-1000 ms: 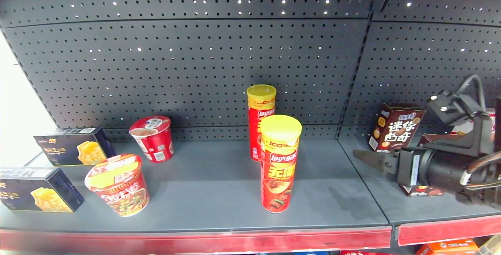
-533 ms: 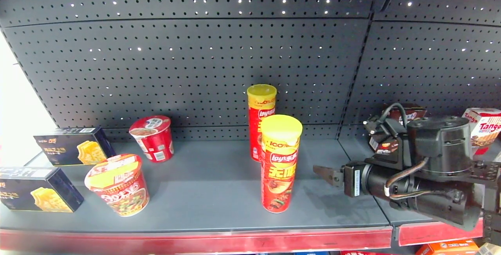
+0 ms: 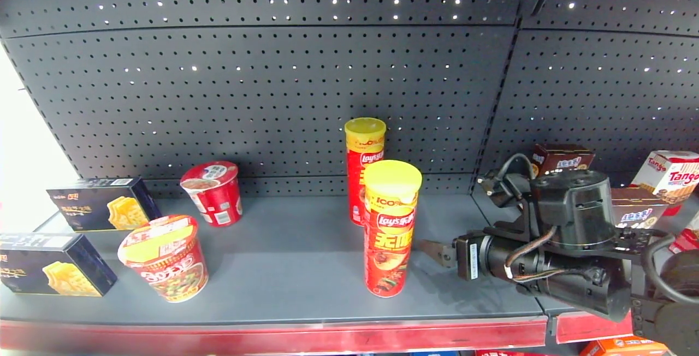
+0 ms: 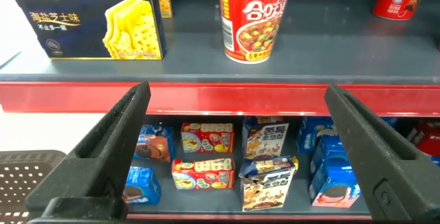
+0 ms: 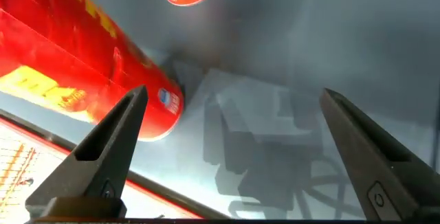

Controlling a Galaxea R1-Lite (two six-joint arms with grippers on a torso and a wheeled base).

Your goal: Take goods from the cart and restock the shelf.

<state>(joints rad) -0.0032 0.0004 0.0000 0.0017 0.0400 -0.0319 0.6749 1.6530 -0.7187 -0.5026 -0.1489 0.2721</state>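
Right gripper (image 3: 431, 251) spread, empty, beside front chip can (image 3: 390, 230).

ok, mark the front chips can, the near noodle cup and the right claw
front chips can (image 3: 389, 236), head view, mid label.
near noodle cup (image 3: 166, 263), head view, side wall.
right claw (image 3: 428, 248), head view, at fingertips.

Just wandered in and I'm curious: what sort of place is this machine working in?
Probably a shop aisle, or a mock-up of one: a pegboard-backed shelf with a red edge holds chip cans, cup noodles and cracker boxes, with packaged snacks below.
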